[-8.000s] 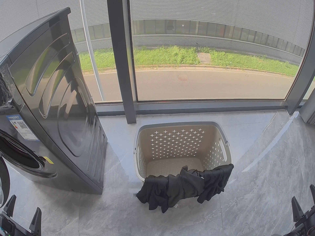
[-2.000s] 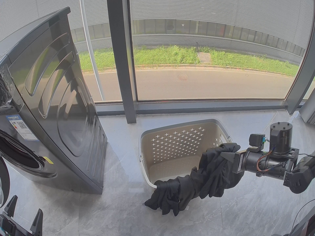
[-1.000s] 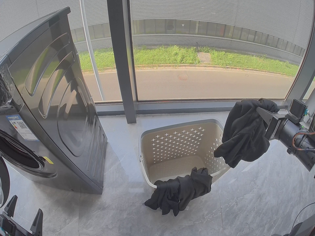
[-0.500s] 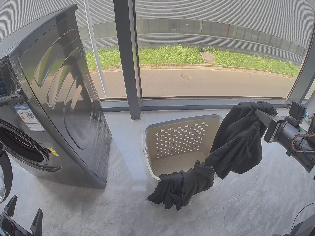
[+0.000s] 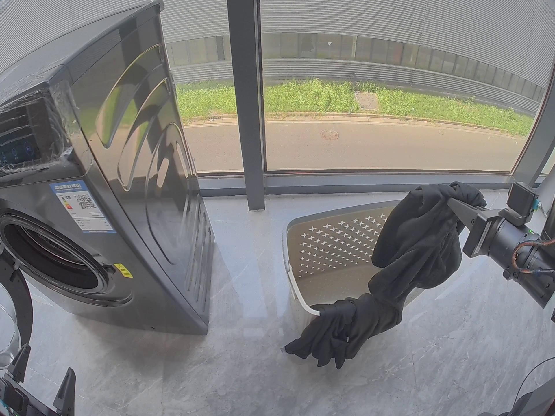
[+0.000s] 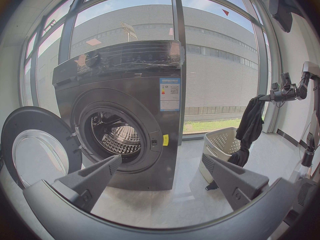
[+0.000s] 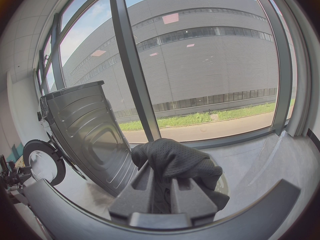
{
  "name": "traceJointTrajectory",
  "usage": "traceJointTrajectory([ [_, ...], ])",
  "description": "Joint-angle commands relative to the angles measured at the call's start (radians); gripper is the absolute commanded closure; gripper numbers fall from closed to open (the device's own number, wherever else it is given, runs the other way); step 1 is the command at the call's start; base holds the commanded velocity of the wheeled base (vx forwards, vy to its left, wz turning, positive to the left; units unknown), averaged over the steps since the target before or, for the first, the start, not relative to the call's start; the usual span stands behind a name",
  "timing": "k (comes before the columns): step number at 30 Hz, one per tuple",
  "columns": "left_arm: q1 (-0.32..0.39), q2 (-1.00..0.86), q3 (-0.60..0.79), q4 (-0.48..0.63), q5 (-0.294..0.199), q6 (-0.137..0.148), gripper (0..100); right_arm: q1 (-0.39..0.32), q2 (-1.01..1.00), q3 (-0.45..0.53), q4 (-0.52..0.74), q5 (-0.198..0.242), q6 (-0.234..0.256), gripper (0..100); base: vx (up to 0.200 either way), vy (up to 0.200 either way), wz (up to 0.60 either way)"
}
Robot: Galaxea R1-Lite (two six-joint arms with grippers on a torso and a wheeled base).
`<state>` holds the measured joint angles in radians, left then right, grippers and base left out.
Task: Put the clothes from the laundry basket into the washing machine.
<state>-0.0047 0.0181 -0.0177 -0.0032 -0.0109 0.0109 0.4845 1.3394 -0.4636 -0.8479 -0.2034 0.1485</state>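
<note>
My right gripper (image 5: pixel 462 209) is shut on black clothing (image 5: pixel 419 244), held above the right side of the beige laundry basket (image 5: pixel 329 244). The cloth hangs down to a dark bundle (image 5: pixel 338 330) draped over the basket's front rim and reaching the floor. I cannot tell whether they are one piece. In the right wrist view the cloth (image 7: pixel 176 160) covers only the right gripper's fingertips. The washing machine (image 5: pixel 133 174) stands at left, its drum (image 6: pixel 115 135) exposed and its door (image 6: pixel 36 144) swung wide. My left gripper (image 6: pixel 160 164) is open and holds nothing, low before the machine.
A tall window with a dark pillar (image 5: pixel 245 88) runs behind the basket and the machine. Bare grey floor (image 5: pixel 243 296) separates the machine from the basket. The swung-out door (image 5: pixel 14 301) stands near my left gripper (image 5: pixel 45 368).
The right arm came in, gripped the black clothing on the basket rim and raised it. The basket turned a little. The head camera has since swung left, showing more of the machine's front.
</note>
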Motion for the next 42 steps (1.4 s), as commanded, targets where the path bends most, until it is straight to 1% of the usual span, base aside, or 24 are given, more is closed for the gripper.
traceJointTrajectory([
  [1, 0.0, -0.018, 0.016, 0.0, -0.001, 0.0, 0, 0.005, 0.0, 0.005, 0.0, -0.001, 0.0, 100, 0.0, 0.2, 0.0],
  [10, 0.0, -0.018, 0.016, 0.0, 0.0, 0.0, 0, 0.009, -0.005, 0.006, 0.001, -0.001, -0.001, 100, 0.0, 0.2, 0.0],
  [14, 0.002, -0.018, 0.016, 0.0, 0.0, 0.0, 0, 0.034, -0.006, 0.02, 0.0, -0.001, -0.003, 100, 0.0, 0.2, 0.0],
  [21, 0.0, -0.018, 0.016, 0.0, -0.001, 0.0, 0, 0.057, -0.012, 0.033, 0.0, -0.001, -0.006, 100, 0.0, 0.2, 0.0],
  [22, 0.0, -0.018, 0.016, 0.0, 0.0, -0.002, 0, 0.069, -0.025, 0.042, 0.001, -0.001, -0.006, 100, 0.0, 0.2, 0.0],
  [27, 0.0, -0.018, 0.016, 0.0, 0.0, -0.002, 0, 0.095, -0.032, 0.056, 0.0, 0.01, -0.006, 100, 0.0, 0.2, 0.0],
  [34, 0.0, -0.018, 0.016, 0.0, 0.0, -0.003, 0, 0.095, -0.034, 0.074, -0.002, 0.036, -0.007, 100, 0.0, 0.2, 0.0],
  [40, 0.0, -0.018, 0.016, 0.0, 0.0, -0.002, 0, 0.097, -0.034, 0.082, -0.003, 0.048, -0.007, 100, 0.0, 0.0, 0.0],
  [42, 0.0, -0.018, 0.016, 0.0, 0.0, -0.003, 0, 0.097, -0.034, 0.082, -0.003, 0.048, -0.007, 100, -0.2, 0.0, 0.0],
])
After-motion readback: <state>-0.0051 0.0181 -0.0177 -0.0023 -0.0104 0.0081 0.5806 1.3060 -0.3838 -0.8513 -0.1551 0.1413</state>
